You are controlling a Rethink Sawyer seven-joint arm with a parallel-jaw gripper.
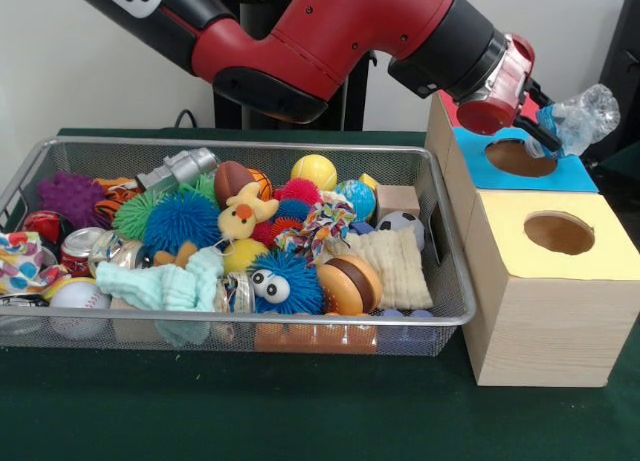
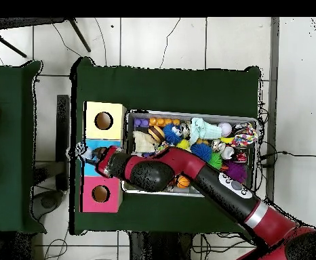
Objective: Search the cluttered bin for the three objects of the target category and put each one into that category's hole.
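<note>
The silver wire-mesh bin [image 1: 452, 319] sits on the green table, full of toys, balls and cans; it also shows in the overhead view [image 2: 188, 113]. To its right stand three wooden boxes with holes: yellow top [image 1: 605, 251], blue top [image 1: 575, 176], red top [image 1: 447, 109] farthest back. My gripper [image 1: 543, 128] is shut on a crumpled clear plastic bottle [image 1: 585, 116], held just above the blue box, beside its hole [image 1: 520, 158]. In the overhead view my gripper [image 2: 93, 157] is over the blue box [image 2: 86, 145], between the yellow box [image 2: 114, 110] and the red box [image 2: 86, 203].
The bin holds a yellow duck [image 1: 242, 217], a blue fuzzy toy with eyes [image 1: 283, 281], a toy burger [image 1: 348, 284], a soccer ball [image 1: 403, 222], a baseball [image 1: 80, 297] and a red can [image 1: 78, 249]. A second green table [image 2: 11, 145] stands at the overhead view's left.
</note>
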